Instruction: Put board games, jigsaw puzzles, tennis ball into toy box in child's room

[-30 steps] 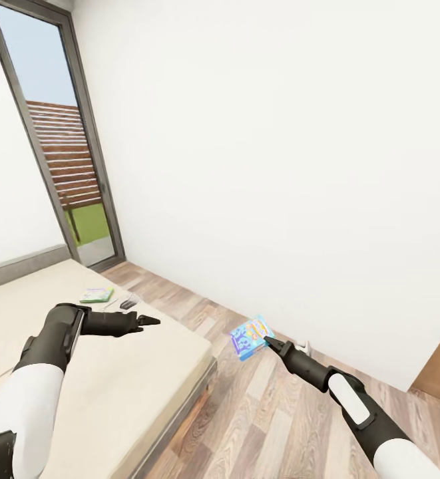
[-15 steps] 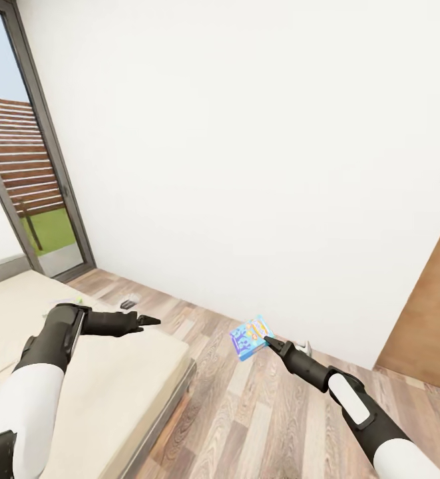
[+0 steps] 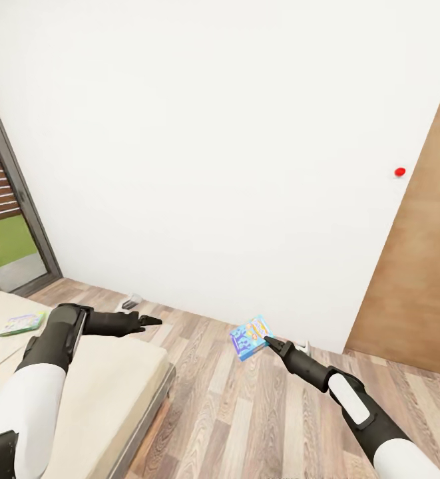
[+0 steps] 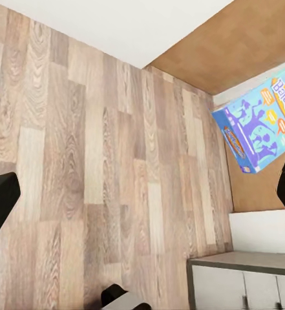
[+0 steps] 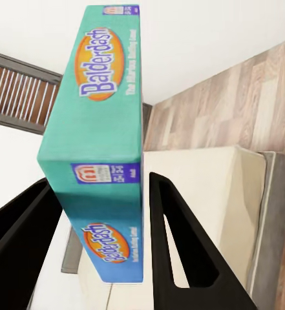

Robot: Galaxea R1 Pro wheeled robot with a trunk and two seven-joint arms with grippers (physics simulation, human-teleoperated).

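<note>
Currently the right gripper (image 3: 267, 340) has its jaws closed on the blue board game (image 3: 250, 337), held above the wood-plank floor (image 3: 259, 412) near the white wall. At nine o'clock a second board game (image 3: 21, 323) lies on the bed (image 3: 106, 386). Beside it, the left gripper (image 3: 152, 320) has its jaws spread and empty.

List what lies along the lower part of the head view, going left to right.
White-green board game on the bed → left hand → blue board game → right hand holding it → brown door.
</note>
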